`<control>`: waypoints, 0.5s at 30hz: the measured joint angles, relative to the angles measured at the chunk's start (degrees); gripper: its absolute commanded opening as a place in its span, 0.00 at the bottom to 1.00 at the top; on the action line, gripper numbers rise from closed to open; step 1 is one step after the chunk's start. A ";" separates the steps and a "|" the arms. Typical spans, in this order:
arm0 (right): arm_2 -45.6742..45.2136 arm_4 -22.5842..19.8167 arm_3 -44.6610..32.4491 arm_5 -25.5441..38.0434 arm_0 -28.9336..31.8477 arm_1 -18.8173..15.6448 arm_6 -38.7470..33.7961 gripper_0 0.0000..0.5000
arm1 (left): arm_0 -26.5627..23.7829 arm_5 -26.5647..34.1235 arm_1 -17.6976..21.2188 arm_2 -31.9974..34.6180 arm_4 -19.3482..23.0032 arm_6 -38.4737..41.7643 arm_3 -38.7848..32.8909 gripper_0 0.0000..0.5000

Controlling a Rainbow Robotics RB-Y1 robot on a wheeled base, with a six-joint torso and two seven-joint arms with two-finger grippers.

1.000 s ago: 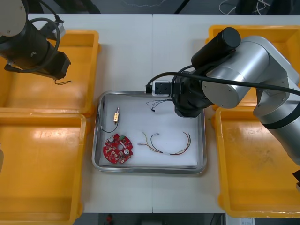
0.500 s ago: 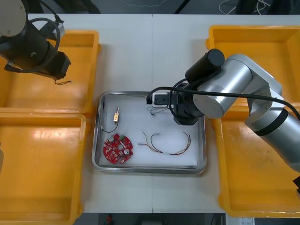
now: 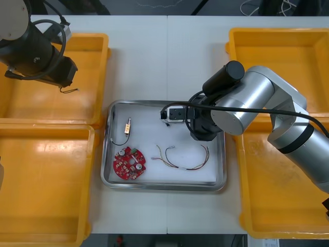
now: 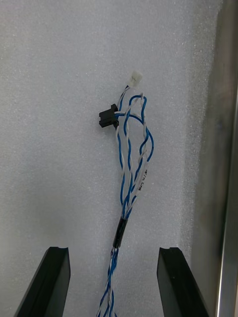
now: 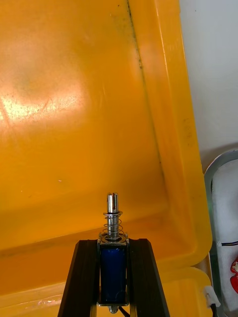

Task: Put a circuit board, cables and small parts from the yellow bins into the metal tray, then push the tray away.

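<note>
**Blue-and-white cable laid in the tray, small part waiting**

Front view: the shiny rectangular metal tray with a white liner [image 3: 222, 154] sits between the yellow plastic bins [image 3: 97, 77]. Inside it lie a round red circuit board [image 3: 129, 163], a looped red and yellow cable [image 3: 182, 157] and a small brass-coloured metal part on a thin black lead [image 3: 127, 123]. The silver right arm [image 3: 252, 105] bends low over the tray's far right corner. The left arm [image 3: 36, 51] hangs over the far left bin.

Right wrist view: the right gripper [image 4: 113, 252] has its black fingers wide apart, clamping nothing. The twisted blue and white cable [image 4: 131, 163] lies on the liner between and beyond them, near the tray's wall. It ends in a black connector [image 4: 106, 119] and a white one [image 4: 135, 78]. Print runs along one white strand, too small to read.

Left wrist view: the left gripper [image 5: 113, 245] is closed on a small blue-bodied metal part with spring and pin [image 5: 113, 218], held above the bin's floor.

The cable drop looks done. Next, I judge, the right arm should lift straight clear without snagging the strands. The left arm can then carry its part to bare liner before the push.
</note>
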 measured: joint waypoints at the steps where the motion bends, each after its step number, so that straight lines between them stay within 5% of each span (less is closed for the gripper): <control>1: 0.00 -0.12 0.00 0.00 0.00 0.00 0.00 1.00 | 0.00 0.00 0.00 0.00 0.00 0.00 0.00 0.00; 9: -0.14 -1.06 -0.51 0.46 0.00 0.03 0.00 1.00 | 0.00 0.00 0.00 0.00 0.00 0.00 0.00 0.00; 15: -2.81 -1.65 -3.32 7.30 0.01 1.06 -0.01 1.00 | 0.00 0.00 0.00 0.00 0.13 0.00 0.00 0.00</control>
